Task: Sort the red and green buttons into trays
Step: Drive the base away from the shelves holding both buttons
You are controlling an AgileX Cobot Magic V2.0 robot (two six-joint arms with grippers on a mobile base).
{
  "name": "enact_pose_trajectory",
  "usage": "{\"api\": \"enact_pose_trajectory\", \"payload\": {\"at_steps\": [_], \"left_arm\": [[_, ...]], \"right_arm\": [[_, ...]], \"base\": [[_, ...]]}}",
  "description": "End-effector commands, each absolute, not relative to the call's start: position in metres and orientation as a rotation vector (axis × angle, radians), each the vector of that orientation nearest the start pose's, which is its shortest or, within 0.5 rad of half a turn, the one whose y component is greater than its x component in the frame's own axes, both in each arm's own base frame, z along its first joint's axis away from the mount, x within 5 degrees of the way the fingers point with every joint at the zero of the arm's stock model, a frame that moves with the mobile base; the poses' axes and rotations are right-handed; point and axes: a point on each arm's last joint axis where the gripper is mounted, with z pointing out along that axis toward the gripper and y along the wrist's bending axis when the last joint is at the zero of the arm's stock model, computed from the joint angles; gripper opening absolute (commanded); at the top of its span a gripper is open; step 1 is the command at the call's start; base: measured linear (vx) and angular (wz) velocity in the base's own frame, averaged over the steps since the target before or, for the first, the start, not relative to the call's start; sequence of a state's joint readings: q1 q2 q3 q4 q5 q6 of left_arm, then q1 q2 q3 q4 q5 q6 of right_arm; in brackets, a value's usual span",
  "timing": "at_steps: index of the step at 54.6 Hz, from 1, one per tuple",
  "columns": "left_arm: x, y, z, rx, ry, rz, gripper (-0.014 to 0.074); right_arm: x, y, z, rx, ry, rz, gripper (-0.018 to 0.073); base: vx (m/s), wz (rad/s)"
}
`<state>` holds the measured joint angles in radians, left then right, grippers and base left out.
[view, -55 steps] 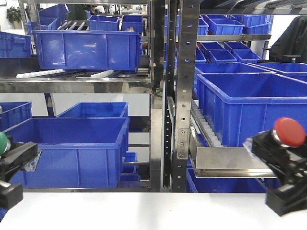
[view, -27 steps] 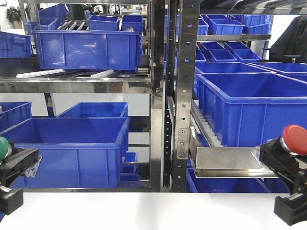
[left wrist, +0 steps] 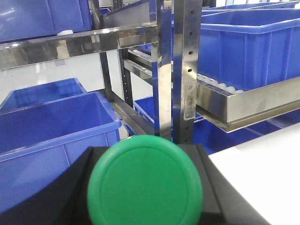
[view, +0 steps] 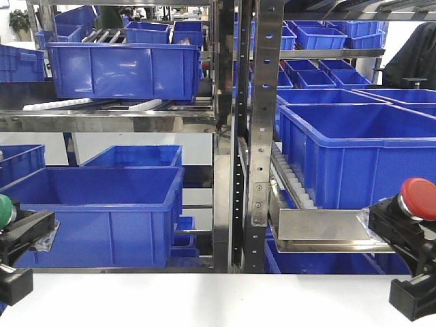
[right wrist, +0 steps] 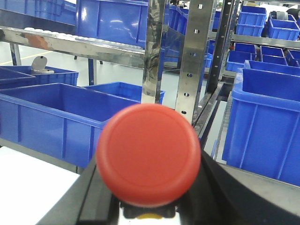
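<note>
The left gripper (left wrist: 143,202) has its jaws closed on the green dome-capped push-button switch on a black blocky base (view: 4,210). In the left wrist view the round green cap faces the camera and fills the lower middle, with black jaw parts showing on either side of it. In the front view this button sits at the far left edge, partly cut off by the frame and raised clear of the white tabletop (view: 204,300).

The right gripper (right wrist: 147,199) has its jaws closed on the red dome-capped push-button switch on a black blocky base (view: 417,198). In the right wrist view the red cap is slightly blurred and close to the lens, with black flanks beside and below it. In the front view it is at the far right edge, also held above the tabletop, so the two buttons are well apart at opposite sides.

Behind the tabletop stands a perforated stainless-steel rack upright (view: 259,136). A large deep blue plastic bin (view: 102,218) sits low on the left of it. Another big blue plastic bin (view: 354,157) rests on the shiny steel roller shelf (view: 320,228) to the right. A third blue plastic bin (view: 122,68) sits on the upper left shelf, with more blue bins behind
</note>
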<state>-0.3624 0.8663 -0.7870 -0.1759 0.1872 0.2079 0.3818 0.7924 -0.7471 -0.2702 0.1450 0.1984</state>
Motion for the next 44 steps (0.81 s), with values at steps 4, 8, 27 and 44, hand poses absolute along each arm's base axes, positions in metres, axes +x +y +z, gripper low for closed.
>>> {"api": "enact_pose_trajectory", "payload": {"at_steps": [4, 8, 27, 44], "left_arm": [[0.1712, -0.0664, 0.3917, 0.323, 1.594, -0.277, -0.0003], [0.1712, -0.0664, 0.3917, 0.323, 1.594, -0.277, -0.0003], [0.1718, -0.0667, 0.3912, 0.323, 1.596, -0.277, -0.0003], [0.1718, -0.0667, 0.3912, 0.323, 1.596, -0.277, -0.0003]], "right_arm": [[0.1545, 0.0607, 0.3963, -0.349, 1.506, 0.22, -0.0009], [0.1545, 0.0607, 0.3963, -0.349, 1.506, 0.22, -0.0009], [0.1551, 0.0609, 0.3959, -0.35, 1.508, 0.219, -0.0009], [0.1553, 0.061, 0.3958, -0.35, 1.509, 0.219, -0.0009]], "base": [[0.0, 0.0], [0.0, 0.0], [-0.02, -0.02], [-0.1, -0.04]]}}
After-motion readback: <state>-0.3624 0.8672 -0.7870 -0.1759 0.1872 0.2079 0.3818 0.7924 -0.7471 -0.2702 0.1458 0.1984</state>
